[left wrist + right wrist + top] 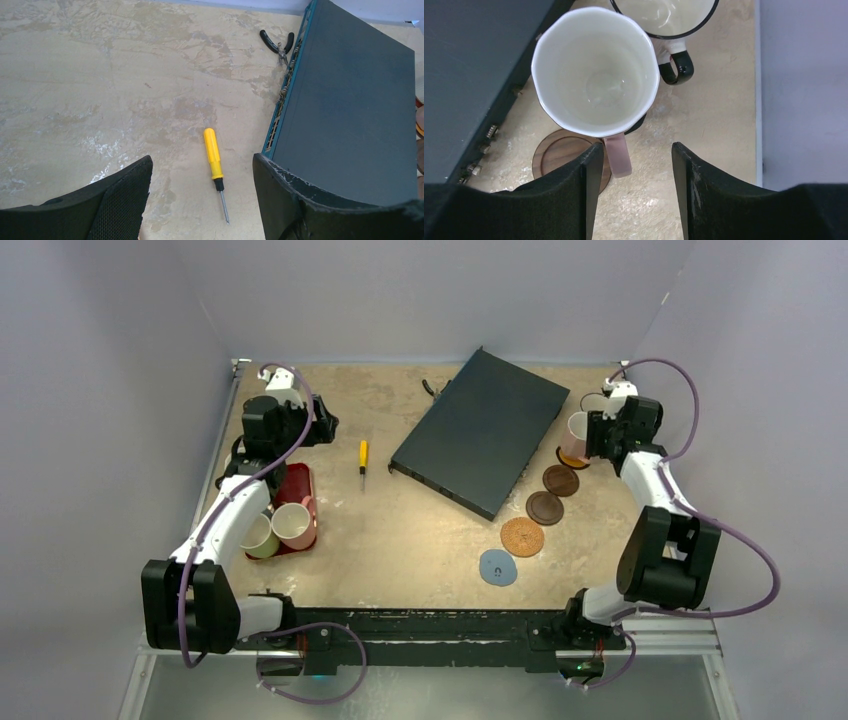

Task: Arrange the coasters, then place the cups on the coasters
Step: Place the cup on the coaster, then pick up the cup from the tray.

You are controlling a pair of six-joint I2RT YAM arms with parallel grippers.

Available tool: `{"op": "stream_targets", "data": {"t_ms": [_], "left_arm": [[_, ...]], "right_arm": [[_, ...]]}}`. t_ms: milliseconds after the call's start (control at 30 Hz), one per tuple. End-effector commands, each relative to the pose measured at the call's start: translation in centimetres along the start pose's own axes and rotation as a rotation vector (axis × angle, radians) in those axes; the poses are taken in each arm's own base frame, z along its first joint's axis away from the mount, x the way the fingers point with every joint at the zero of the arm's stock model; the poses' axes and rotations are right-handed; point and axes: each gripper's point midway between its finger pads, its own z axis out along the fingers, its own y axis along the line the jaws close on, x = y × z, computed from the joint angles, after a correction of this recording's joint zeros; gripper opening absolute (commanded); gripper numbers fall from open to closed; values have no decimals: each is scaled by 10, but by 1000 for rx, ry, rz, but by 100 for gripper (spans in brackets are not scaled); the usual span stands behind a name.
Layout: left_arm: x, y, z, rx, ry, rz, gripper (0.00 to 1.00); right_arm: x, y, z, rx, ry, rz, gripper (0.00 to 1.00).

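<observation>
Coasters trail from the black box's (480, 430) near right corner: blue coaster (497, 567) nearest me, then cork coaster (522, 537), then two brown coasters (544, 507) (561, 480). Well left of the box, a red tray (298, 480) carries a green cup (258, 537) and a second cup (293, 525). Just left of the box lies a screwdriver (214, 157), with my left claw (200, 162) above it, fingers apart and empty. Right of the box, the pink cup (596, 70) stands on the orange coaster (570, 460). My right claw (636, 147) is spread around its handle, not clamping. The dark cup (664, 15) sits beyond, a little short of the table edge (756, 100).
</observation>
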Motion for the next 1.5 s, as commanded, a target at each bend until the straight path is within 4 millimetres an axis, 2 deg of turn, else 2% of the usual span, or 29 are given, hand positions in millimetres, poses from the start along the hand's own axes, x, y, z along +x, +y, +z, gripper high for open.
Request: {"op": "stream_targets", "data": {"t_ms": [0, 233, 400, 667, 767, 1033, 1133, 1200, 1300, 1467], "left_arm": [[-15, -5, -6, 22, -48, 19, 69], [-14, -4, -5, 18, -44, 21, 69], [-13, -3, -5, 16, -43, 22, 69], [-13, -4, -5, 17, -42, 23, 69], [-14, -4, -6, 16, -46, 24, 69], [-12, 0, -6, -9, -42, 7, 69], [-8, 12, -8, -80, -34, -18, 69], [2, 24, -14, -149, -3, -36, 69], [8, 29, -21, -187, 8, -44, 69], [28, 53, -38, -332, 61, -75, 69]], "right_arm": [[17, 0, 6, 7, 68, 30, 56], [27, -5, 16, 35, 107, 39, 55], [23, -8, 15, 48, 90, 39, 54], [30, -12, 17, 75, 118, 40, 54], [26, -8, 15, 51, 105, 40, 54], [-5, 12, -12, -47, -4, 43, 56], [-12, 18, -27, -75, -34, 54, 57], [-18, 20, -39, -80, -60, 59, 57], [-21, 25, -51, -96, -69, 93, 59], [-45, 32, -70, -136, -153, 117, 59]]}}
